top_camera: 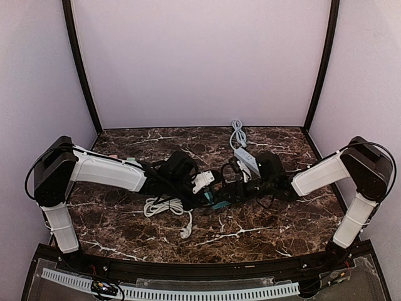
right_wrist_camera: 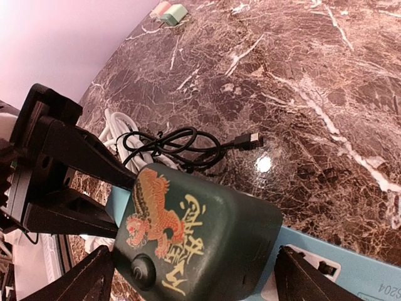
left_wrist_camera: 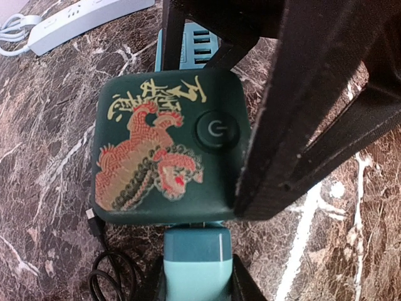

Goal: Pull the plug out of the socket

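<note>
A dark green plug block with a red dragon print and a round power button sits on a light teal socket strip. It also shows in the right wrist view, with the teal strip running out under it. My left gripper is shut on the teal strip's end, one finger on each side. My right gripper straddles the green block with its fingers still open. In the top view both grippers meet at the table's centre, left and right.
A white power strip with a coiled cord lies behind the grippers. A white cable coil lies at the left front, and a black USB cable behind the teal strip. Small pink and green items sit at the far left.
</note>
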Available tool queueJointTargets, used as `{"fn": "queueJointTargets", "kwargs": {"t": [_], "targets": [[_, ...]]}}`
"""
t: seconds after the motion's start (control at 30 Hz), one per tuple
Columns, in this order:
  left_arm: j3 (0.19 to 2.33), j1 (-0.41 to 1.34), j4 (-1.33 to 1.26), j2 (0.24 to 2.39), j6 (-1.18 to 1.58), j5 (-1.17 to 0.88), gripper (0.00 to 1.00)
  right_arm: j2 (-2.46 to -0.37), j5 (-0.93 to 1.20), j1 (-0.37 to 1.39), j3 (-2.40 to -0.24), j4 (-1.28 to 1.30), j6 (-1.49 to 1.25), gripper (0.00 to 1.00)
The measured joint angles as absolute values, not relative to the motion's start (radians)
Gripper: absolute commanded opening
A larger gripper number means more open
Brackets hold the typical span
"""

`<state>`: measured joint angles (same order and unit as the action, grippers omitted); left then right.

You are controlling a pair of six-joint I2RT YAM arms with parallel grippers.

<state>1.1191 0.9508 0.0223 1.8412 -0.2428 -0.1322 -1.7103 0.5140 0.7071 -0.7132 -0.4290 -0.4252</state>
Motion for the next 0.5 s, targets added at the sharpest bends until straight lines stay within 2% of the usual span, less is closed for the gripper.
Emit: {"fn": "queueJointTargets", "kwargs": {"t": [0.5], "targets": [[1.146, 0.951, 0.036, 1.859, -0.224, -0.141, 0.18, -1.678, 0.307, 0.797, -0.487, -0.846, -0.386, 0.88]]}}
